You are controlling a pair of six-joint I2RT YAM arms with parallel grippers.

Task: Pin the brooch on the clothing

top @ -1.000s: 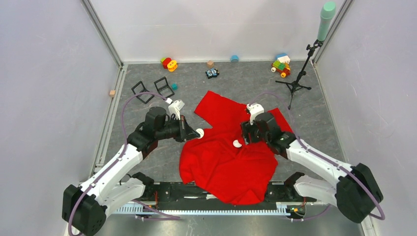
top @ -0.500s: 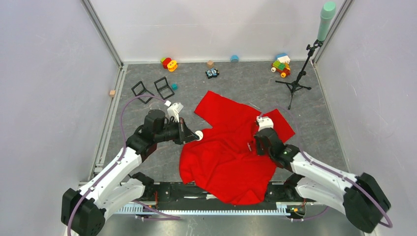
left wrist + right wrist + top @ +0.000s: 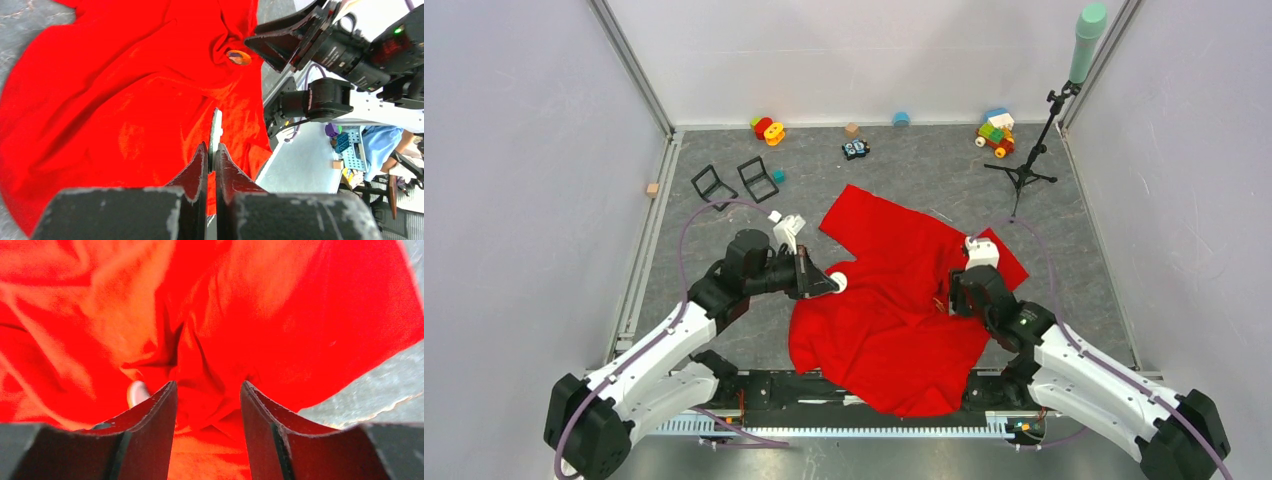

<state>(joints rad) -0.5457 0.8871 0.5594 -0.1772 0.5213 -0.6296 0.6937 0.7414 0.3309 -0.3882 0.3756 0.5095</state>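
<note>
Sliding right and nearer over the last second, the right claw [image 3: 946, 300] has left the middle of the shirt [image 3: 879, 330] and now sits low over its right part. Its fingers are half open above the red cloth, which fills the gap between them in the wrist view. The white spot that lay beside this claw a second ago no longer shows in the top view. The left wrist view shows the brooch [image 3: 238, 57], a small orange and purple oval, sitting at a pucker of cloth just beside the right claw's fingertips. Whether it is fastened there cannot be told.

The left claw [image 3: 829, 283] has crept a little right and nearer too, and is now at the shirt's left edge. It is squeezed tight on a thin white disc [image 3: 838, 283], which its own wrist view shows edge-on.

The right side is holding neither cloth nor brooch while the left brings the disc, perhaps the backing piece. The disc and the brooch are well apart, so the pinning looks not yet done. The disc likely has to cross the shirt to that pucker.
</note>
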